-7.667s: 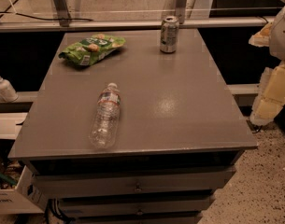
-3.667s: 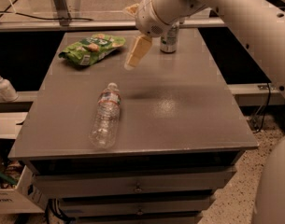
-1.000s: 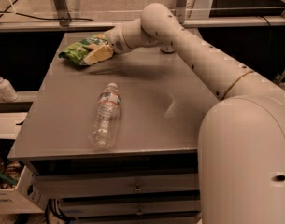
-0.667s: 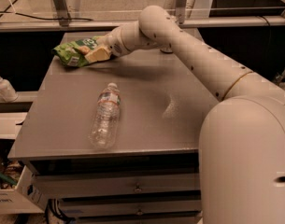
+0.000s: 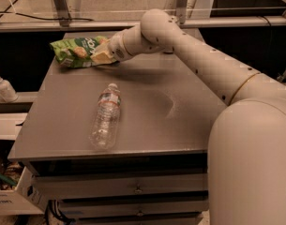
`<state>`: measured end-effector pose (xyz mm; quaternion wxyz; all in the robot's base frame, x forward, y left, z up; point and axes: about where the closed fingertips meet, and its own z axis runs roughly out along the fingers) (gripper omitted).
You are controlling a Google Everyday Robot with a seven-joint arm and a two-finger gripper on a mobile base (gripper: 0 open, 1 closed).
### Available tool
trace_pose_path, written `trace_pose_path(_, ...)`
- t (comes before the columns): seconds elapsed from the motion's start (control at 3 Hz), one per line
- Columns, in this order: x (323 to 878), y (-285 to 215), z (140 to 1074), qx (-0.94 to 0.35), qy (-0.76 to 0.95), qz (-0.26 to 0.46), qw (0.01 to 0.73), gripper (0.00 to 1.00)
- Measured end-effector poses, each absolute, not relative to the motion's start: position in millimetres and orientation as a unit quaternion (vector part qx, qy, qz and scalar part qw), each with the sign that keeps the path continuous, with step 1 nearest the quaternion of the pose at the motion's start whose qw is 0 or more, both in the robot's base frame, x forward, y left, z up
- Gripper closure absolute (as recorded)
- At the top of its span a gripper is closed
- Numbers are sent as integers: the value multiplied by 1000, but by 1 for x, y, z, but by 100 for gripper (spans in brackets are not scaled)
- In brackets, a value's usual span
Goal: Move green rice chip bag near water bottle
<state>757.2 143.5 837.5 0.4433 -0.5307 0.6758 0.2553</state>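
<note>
Up at the table's far left corner, the claw [image 5: 101, 56] has its pale, blunt fingers closed on the right end of the bag [image 5: 76, 50]. It is the only bag: a flat, crinkly, bright-green pouch with a dark oval logo and pictured pale chips. It stretches away to the claw's left as the camera sees it, its far end reaching just past the table edge, with a shadow beneath the held end.

Behind the claw, to its right, runs the arm [image 5: 199, 55], made of smooth cream tubes dotted with small holes and swelling into a big rounded shell at the near right.

Nearer the camera than the claw, and well apart from it, lies the one bottle [image 5: 105, 117] on its side. It is clear ribbed plastic with a narrow label band, and its white cap points roughly toward the claw.

Bag and bottle share one flat, matte grey table [image 5: 180, 125] with two drawer fronts [image 5: 139, 189] below. Far to the claw's left and lower stands one white pump bottle [image 5: 3, 86].
</note>
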Motion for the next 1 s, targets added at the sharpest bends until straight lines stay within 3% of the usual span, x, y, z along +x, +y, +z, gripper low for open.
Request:
trace_pose_path(0.33,755,136,844,-532,675,250,447,100)
trace_pose_path(1.0,756,128,900,-529,643,242,498,100)
